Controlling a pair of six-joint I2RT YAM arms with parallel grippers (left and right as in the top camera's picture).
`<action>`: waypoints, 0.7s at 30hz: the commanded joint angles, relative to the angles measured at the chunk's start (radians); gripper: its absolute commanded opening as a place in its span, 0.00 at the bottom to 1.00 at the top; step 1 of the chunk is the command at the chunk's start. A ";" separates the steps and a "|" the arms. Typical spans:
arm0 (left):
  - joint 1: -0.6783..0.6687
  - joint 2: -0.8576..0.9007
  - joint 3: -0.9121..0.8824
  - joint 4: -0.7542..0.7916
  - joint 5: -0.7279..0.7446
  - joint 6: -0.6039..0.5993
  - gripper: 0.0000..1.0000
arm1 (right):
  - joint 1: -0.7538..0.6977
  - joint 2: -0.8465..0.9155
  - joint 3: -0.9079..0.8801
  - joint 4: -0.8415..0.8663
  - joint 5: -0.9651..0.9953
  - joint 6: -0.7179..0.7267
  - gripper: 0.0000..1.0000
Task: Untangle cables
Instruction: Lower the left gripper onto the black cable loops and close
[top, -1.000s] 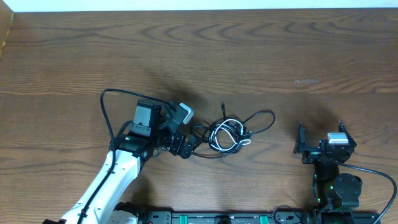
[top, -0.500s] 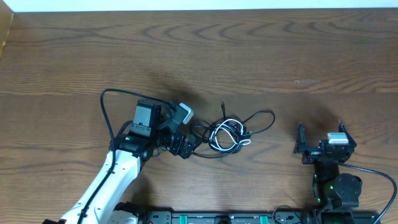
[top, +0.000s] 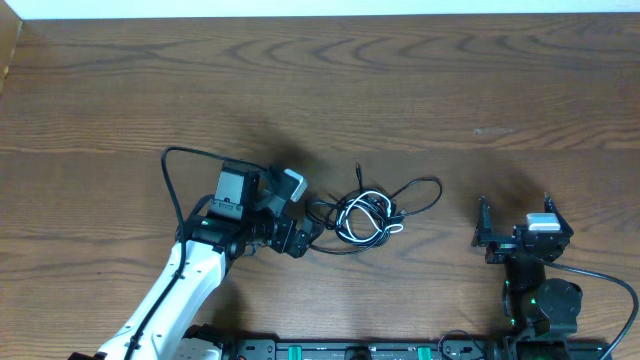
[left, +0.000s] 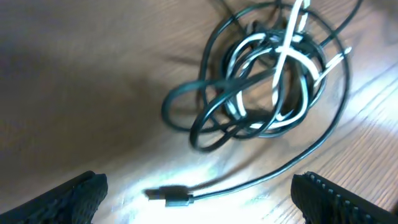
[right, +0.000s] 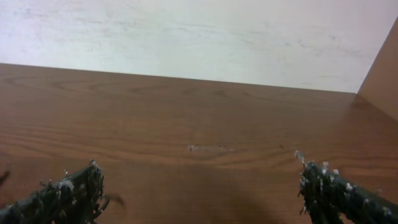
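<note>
Close up, the left wrist view resolves the cables (left: 267, 81) into a black-and-white knot on the desk (top: 420, 90), with a loose plug (left: 171, 195) lying between the tips of the wide-spread left pincer (left: 199, 202). Overhead, the right pincer (top: 516, 218), also spread, stands well apart; its tips are visible in its own view.

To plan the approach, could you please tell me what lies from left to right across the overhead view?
The left hand → the tangled cables → the right hand.
</note>
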 joint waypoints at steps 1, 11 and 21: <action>-0.002 0.001 0.028 -0.038 -0.045 -0.020 0.99 | -0.008 -0.006 -0.001 -0.003 -0.004 0.012 0.99; -0.089 0.001 0.104 -0.126 -0.224 -0.021 0.99 | -0.008 -0.006 -0.001 -0.003 -0.004 0.012 0.99; -0.089 0.001 0.104 -0.132 -0.224 -0.020 0.99 | -0.008 -0.006 -0.001 -0.003 -0.004 0.012 0.99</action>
